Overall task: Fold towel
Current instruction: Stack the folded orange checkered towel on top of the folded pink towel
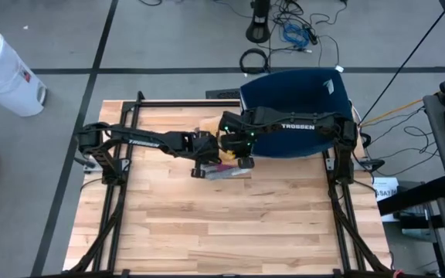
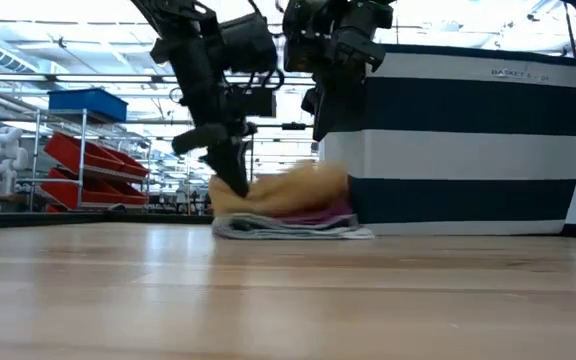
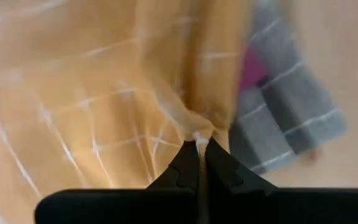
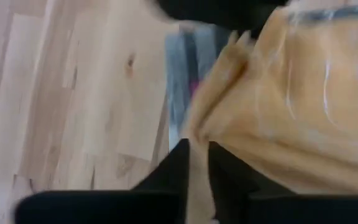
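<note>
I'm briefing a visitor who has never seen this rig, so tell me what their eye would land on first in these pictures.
Both dark arms meet over a yellow checked towel near the table's far middle, heaped on a grey towel with a magenta layer between. The left gripper is shut on the yellow cloth; the right gripper sits at its edge, fingers slightly apart. Just behind stands a big navy-and-white striped basket.
</note>
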{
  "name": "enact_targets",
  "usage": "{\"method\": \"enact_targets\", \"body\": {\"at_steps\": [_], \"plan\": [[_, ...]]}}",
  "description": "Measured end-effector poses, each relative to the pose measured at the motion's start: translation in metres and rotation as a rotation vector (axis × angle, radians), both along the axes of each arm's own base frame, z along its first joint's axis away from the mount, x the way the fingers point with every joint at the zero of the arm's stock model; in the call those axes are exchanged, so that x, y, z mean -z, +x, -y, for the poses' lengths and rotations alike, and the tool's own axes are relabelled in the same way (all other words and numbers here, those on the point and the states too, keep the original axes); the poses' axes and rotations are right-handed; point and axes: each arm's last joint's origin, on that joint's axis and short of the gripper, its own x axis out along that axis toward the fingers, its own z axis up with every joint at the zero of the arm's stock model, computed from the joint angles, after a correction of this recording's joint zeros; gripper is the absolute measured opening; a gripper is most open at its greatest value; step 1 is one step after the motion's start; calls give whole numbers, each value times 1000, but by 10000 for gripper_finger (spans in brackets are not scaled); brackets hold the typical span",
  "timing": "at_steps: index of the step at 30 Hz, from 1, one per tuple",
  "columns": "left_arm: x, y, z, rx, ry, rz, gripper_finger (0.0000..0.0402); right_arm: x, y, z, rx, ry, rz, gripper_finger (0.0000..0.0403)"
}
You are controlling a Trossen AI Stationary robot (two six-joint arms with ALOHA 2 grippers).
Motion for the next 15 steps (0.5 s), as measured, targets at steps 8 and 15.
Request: {"method": "enact_targets", "body": {"at_steps": [8,15], "plan": [[0,-1,-2,-14,24,-12,3,-18,-9,13,53,-161,24,190],[0,-1,3,34,-66,0,3,-75,-28,15,94,-391,222,228]]}}
